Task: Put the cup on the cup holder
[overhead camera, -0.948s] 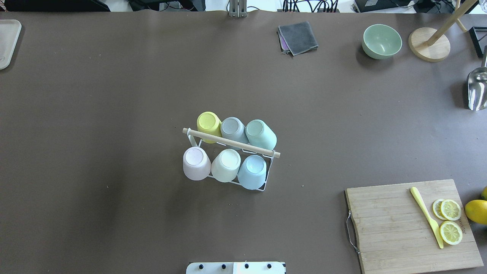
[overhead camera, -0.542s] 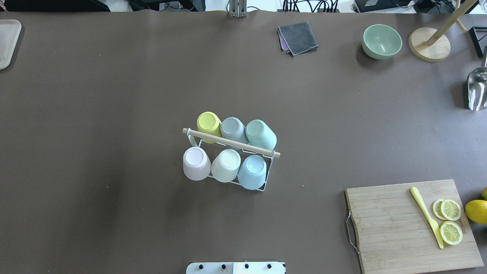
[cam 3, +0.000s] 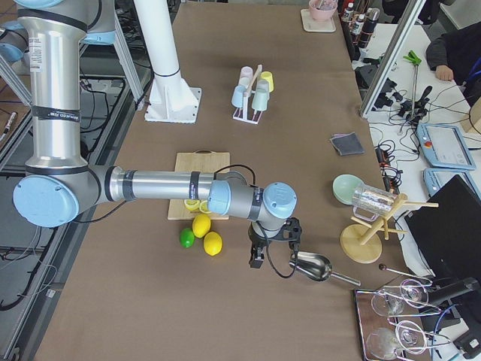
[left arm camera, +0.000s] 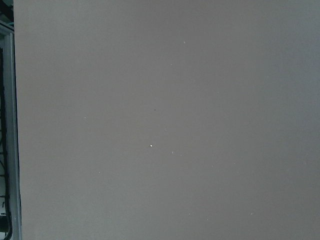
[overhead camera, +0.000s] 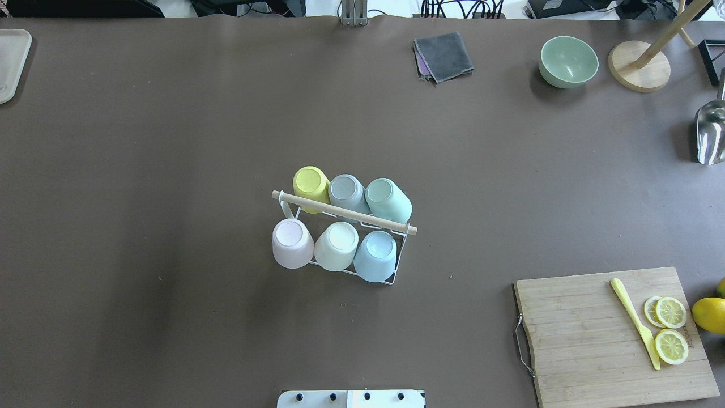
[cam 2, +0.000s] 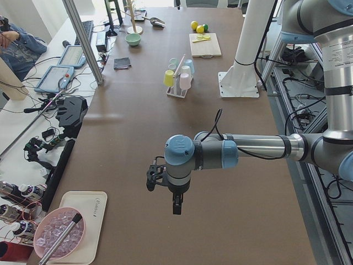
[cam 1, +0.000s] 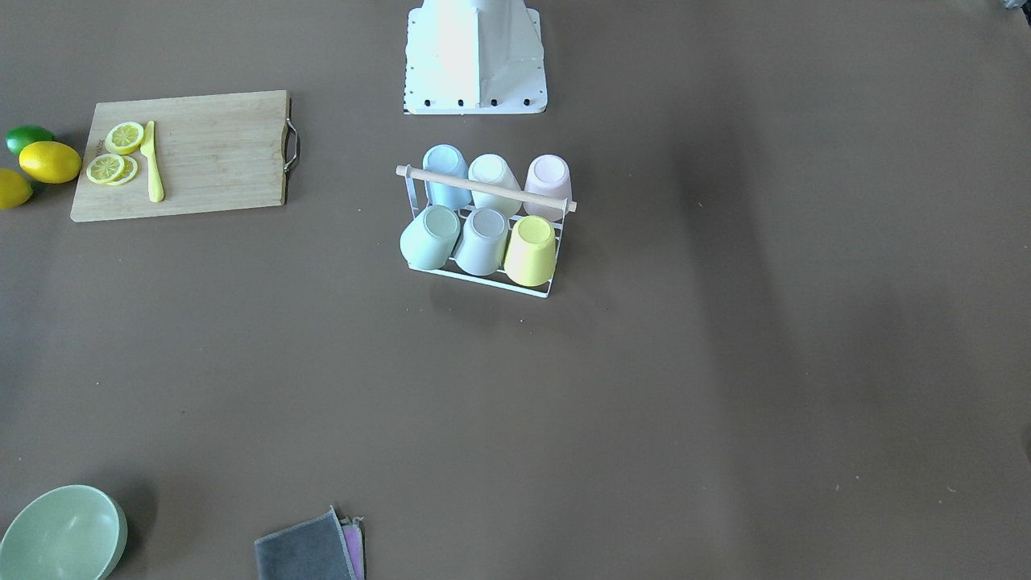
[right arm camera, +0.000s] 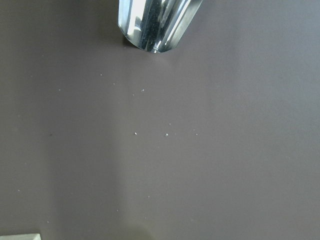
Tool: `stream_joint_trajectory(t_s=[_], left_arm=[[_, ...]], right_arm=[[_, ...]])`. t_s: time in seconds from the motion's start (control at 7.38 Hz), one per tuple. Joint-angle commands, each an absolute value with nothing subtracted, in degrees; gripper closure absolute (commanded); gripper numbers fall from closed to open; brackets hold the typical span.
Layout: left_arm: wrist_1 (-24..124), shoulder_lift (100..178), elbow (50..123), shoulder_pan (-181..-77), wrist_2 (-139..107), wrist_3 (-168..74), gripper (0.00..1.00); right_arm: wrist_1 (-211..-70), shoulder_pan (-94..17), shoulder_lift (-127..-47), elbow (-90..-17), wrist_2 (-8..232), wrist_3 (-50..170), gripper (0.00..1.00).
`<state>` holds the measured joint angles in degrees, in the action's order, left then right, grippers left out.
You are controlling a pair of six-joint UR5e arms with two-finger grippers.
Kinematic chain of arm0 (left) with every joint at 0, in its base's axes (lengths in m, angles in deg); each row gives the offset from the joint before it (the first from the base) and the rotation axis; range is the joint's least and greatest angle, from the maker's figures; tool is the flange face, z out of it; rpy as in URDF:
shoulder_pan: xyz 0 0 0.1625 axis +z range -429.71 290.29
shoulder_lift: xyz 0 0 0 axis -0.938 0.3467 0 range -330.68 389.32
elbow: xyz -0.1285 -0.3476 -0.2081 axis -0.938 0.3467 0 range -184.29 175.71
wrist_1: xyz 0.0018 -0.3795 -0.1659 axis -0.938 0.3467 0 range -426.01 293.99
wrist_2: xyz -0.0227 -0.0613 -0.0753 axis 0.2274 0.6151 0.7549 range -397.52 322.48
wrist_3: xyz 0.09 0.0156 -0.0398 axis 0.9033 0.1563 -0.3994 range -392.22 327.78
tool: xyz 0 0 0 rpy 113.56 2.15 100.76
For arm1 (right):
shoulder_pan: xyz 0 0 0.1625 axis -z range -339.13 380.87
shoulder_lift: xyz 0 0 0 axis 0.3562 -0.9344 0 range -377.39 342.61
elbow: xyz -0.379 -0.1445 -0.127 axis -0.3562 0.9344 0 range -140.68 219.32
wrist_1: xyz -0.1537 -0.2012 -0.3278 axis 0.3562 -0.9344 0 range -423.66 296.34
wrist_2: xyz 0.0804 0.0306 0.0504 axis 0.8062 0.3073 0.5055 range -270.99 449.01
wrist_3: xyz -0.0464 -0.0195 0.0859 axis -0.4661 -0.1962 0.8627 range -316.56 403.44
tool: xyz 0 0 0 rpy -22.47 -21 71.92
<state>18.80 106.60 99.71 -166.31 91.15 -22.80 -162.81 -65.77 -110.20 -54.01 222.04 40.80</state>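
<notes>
A long brown table (overhead camera: 141, 141) stands beside a cluttered white workbench (cam 2: 22, 118).

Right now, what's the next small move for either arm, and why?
Probably none: stay parked. All six cups sit upturned on the holder, which looks full, and the left gripper and right gripper hang far from it.
</notes>
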Motion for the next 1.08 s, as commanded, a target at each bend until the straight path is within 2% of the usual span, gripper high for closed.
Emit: stream_joint_trajectory(t_s=[0.0, 0.95], left_arm=[[18.8, 106.7, 99.5, -166.3, 91.1, -22.8, 0.02], [18.8, 106.9, 98.7, -166.2, 91.1, -22.8, 0.02]], right_arm=[[-162.8, -65.8, -110.2, -53.9, 222.1, 40.8, 0.0], [-162.8, -65.7, -109.8, -53.1, 223.4, 40.8, 0.0]])
